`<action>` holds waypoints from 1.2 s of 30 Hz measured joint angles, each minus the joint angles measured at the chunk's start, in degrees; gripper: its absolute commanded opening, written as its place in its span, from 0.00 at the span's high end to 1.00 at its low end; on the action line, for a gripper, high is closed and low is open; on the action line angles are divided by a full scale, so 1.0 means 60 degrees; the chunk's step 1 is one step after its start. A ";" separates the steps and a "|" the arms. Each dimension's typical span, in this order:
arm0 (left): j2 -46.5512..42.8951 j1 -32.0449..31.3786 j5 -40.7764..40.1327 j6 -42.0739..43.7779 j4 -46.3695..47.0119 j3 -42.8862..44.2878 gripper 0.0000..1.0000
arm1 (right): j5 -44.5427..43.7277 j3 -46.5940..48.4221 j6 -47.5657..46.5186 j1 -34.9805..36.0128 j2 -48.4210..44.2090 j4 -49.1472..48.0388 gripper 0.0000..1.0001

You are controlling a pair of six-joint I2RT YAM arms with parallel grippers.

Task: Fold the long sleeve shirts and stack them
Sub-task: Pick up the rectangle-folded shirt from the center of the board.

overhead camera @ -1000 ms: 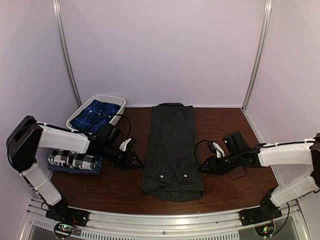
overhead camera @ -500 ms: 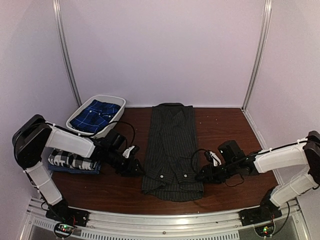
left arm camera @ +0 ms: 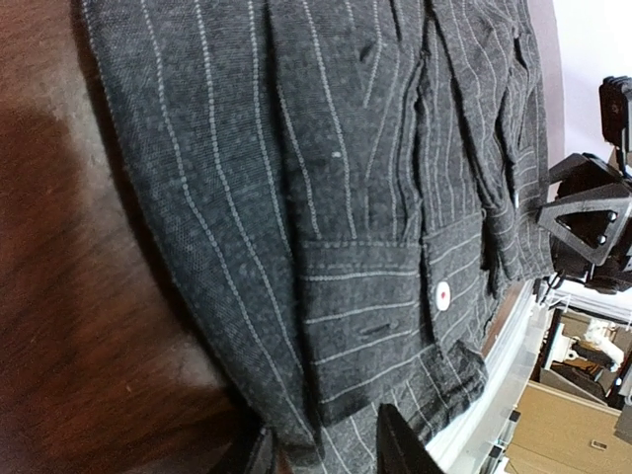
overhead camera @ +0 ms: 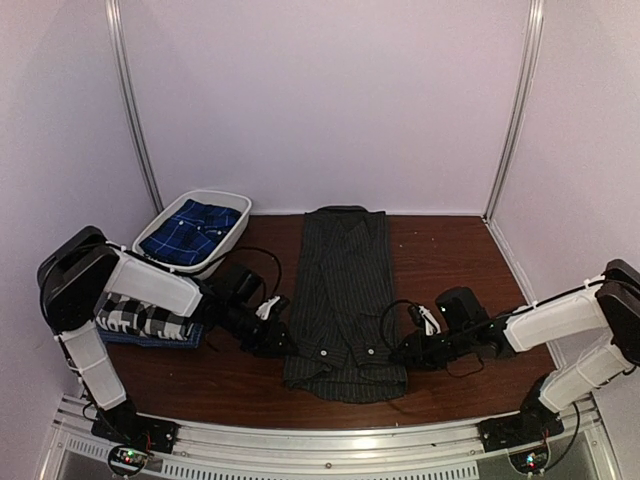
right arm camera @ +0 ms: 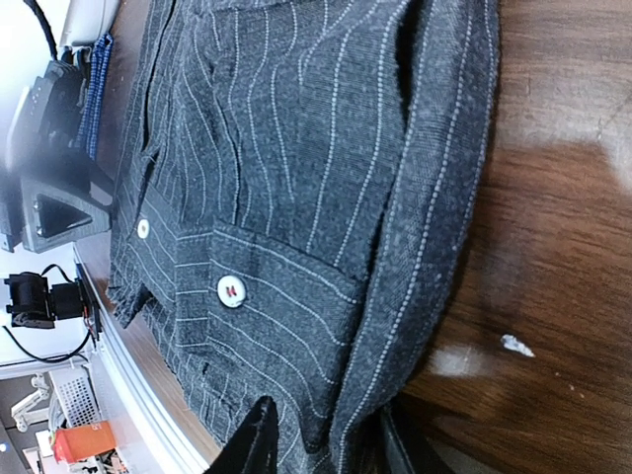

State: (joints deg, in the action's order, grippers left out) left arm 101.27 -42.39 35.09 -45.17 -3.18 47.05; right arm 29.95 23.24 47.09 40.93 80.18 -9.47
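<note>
Basket (overhead camera: 228,203) behind stack (overhead camera: 138,320), left of shirt (overhead camera: 345,290)

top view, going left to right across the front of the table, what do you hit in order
checked shirt → left claw → pinstriped shirt → right claw

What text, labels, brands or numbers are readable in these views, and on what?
None can be read in any view.
The charcoal pinstriped shirt shows no tag or print, and its cuff button carries no lettering.
The cardboard box behind the table in the left wrist view has a small mark, too small and blurred to read.
</note>
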 measured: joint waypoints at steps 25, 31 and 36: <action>-0.1690 -0.0572 0.0401 -0.1388 0.0685 -0.1428 1.00 | 0.0044 -0.0812 0.1100 0.1104 -0.0954 -0.0929 1.00; -0.2058 -0.0568 0.0612 -0.1792 0.0958 -0.1453 1.00 | 0.0036 -0.0725 0.1552 0.1155 -0.1435 -0.0922 1.00; -0.2055 -0.0299 0.0925 -0.2382 0.1282 -0.1162 1.00 | 0.0033 0.0127 0.1876 0.1002 -0.1402 -0.0878 1.00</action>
State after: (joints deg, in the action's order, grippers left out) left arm 88.95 -44.18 40.64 -59.46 4.51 40.07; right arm 30.15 24.01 58.35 46.94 71.77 -14.74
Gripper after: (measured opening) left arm 0.011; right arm 0.020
